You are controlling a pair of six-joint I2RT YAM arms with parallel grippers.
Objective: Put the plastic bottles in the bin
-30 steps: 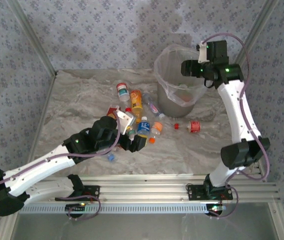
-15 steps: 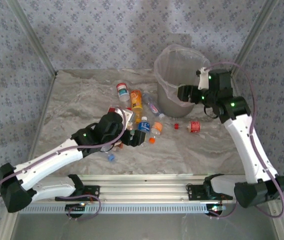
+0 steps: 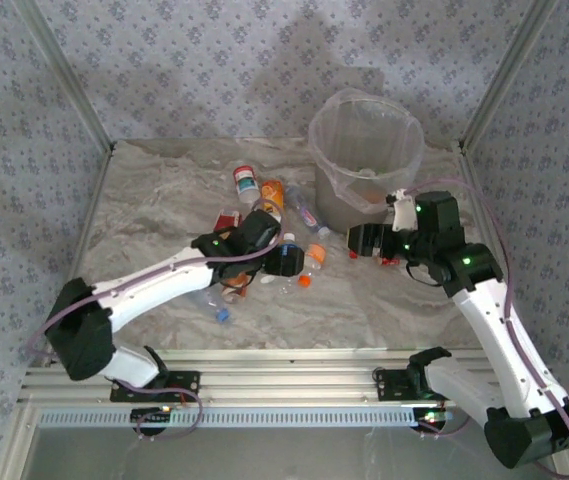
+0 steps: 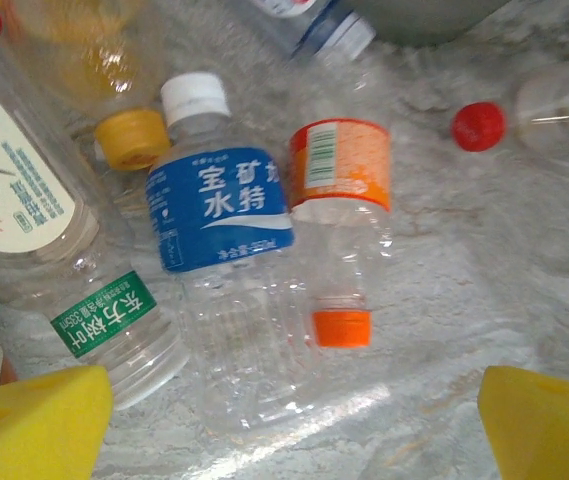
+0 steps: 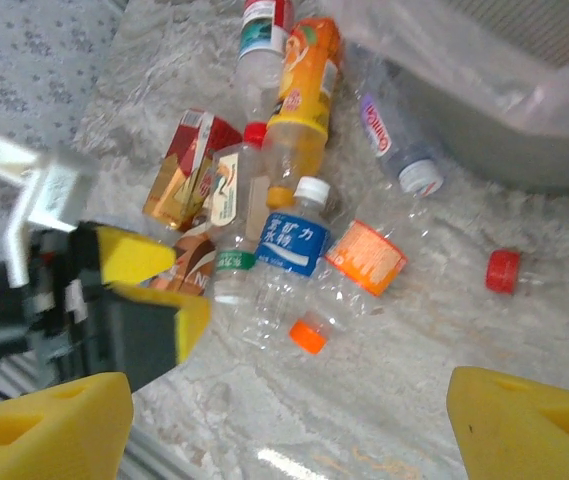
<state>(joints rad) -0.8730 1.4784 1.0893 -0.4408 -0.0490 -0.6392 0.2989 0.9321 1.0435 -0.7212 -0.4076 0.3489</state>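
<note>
Several plastic bottles lie in a heap on the marble table left of the bin [image 3: 366,150]. My left gripper [image 3: 284,262] hovers open just over them. Its yellow pads [image 4: 34,425] straddle a blue-label bottle with a white cap [image 4: 219,215] and an orange-label bottle with an orange cap [image 4: 341,180], gripping neither. A green-label bottle [image 4: 104,310] lies to their left. My right gripper [image 3: 362,240] is in front of the bin, open and empty, facing the same heap. It sees the blue-label bottle [image 5: 294,245], the orange-label bottle [image 5: 364,258] and the left gripper [image 5: 134,300].
A red-capped clear bottle [image 3: 389,253] lies close by the right gripper. An orange juice bottle [image 5: 304,90], a red carton [image 5: 179,165] and another clear bottle [image 5: 394,140] lie nearer the bin wall [image 5: 524,130]. A blue cap [image 3: 222,314] sits near the front.
The right arm came down from above the bin to a place in front of it. The left arm came down, bringing its gripper closer to the blue and orange bottles.
</note>
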